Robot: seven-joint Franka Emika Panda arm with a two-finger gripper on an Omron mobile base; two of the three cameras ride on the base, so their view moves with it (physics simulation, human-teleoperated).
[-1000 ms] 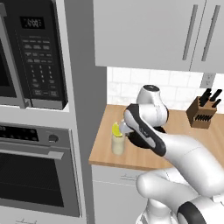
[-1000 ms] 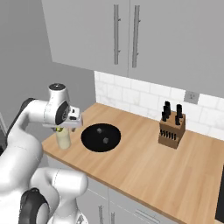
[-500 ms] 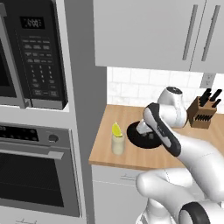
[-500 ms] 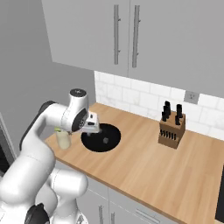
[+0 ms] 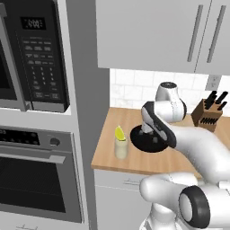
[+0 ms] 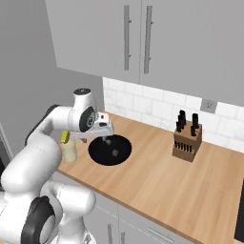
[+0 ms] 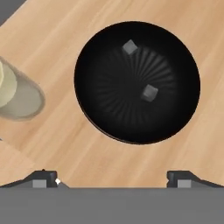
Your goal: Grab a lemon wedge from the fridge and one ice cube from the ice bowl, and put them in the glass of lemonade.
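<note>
The lemon wedge [image 5: 119, 133] rests on top of the glass of lemonade [image 5: 120, 148], which stands at the counter's left end. To its right lies the black ice bowl [image 7: 137, 82], with two ice cubes [image 7: 149, 92] in it. My gripper [image 7: 111, 177] hangs open and empty a little above the bowl's near rim, its fingertips [image 7: 43, 177] spread wide. From the right base view the gripper [image 6: 107, 137] is over the ice bowl [image 6: 110, 149], and the glass [image 6: 70, 150] with the lemon wedge [image 6: 65, 137] sits just left of it. The fridge is out of view.
A wooden knife block [image 6: 186, 142] stands near the tiled back wall, right of the bowl. A wall oven [image 5: 38, 175] and a microwave [image 5: 31, 58] sit in the tall unit left of the counter. Grey cabinets [image 6: 138, 43] hang overhead.
The arm has swung right, from above the glass to above the ice bowl. The gripper has stayed open, and the lemon wedge has stayed on the glass.
</note>
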